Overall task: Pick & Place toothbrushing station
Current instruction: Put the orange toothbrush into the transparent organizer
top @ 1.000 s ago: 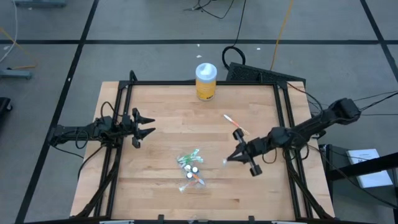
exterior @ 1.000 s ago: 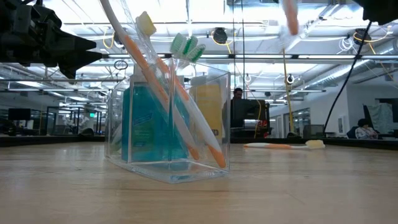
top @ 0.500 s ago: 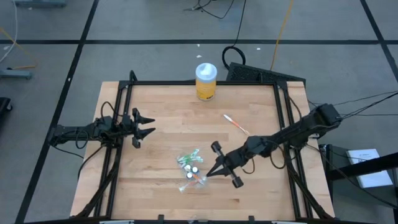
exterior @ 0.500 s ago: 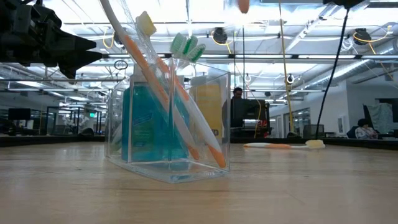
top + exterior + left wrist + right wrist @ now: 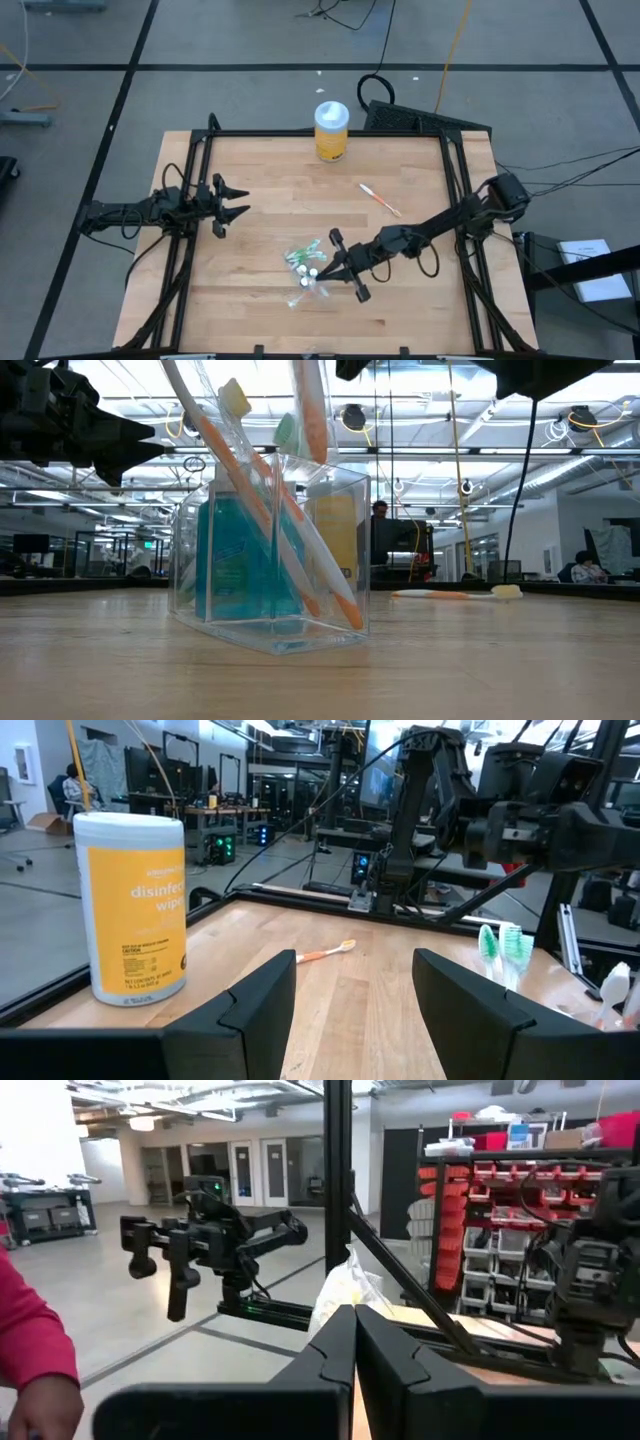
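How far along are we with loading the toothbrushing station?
Done: several brushes already stand in the toothbrushing station. In hand: the right gripper, shut on an orange toothbrush, holds it over the station, its tip at the rim. Left: one loose toothbrush lies on the table. The left gripper waits open at the table's left side.

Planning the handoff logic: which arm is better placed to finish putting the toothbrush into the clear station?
Right. The right gripper is shut on an orange toothbrush directly above the toothbrushing station, its tip at the rim. The left gripper waits open near the table's left edge, holding nothing.
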### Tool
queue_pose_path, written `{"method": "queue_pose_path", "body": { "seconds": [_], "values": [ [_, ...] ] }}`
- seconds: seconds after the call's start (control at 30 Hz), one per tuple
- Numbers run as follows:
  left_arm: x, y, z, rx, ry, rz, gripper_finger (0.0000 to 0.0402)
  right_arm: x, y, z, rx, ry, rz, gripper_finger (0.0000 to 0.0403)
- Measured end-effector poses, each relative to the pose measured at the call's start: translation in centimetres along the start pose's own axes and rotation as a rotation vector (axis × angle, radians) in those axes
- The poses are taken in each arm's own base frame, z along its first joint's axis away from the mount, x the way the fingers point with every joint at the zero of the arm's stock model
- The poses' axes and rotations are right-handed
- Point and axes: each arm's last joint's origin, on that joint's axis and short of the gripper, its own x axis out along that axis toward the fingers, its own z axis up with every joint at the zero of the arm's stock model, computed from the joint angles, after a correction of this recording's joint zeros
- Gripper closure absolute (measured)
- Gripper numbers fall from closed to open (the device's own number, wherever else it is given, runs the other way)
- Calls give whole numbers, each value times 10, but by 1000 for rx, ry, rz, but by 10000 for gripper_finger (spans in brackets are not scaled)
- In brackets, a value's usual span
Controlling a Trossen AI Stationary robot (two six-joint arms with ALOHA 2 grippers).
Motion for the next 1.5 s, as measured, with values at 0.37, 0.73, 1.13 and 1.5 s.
{"method": "queue_pose_path", "body": {
  "seconds": [0.37,0.73,1.13,1.5],
  "values": [
    [0,0,0,0,-1,0,192,2,-5,-4,5,-44,-27,403],
    [0,0,0,0,0,0,192,1,-13,-14,22,59,-56,403],
    [0,0,0,0,0,0,192,-10,-16,-11,-18,269,-146,403],
    [0,0,0,0,-1,0,192,-93,-38,16,-102,851,-855,337]
  ]
}}
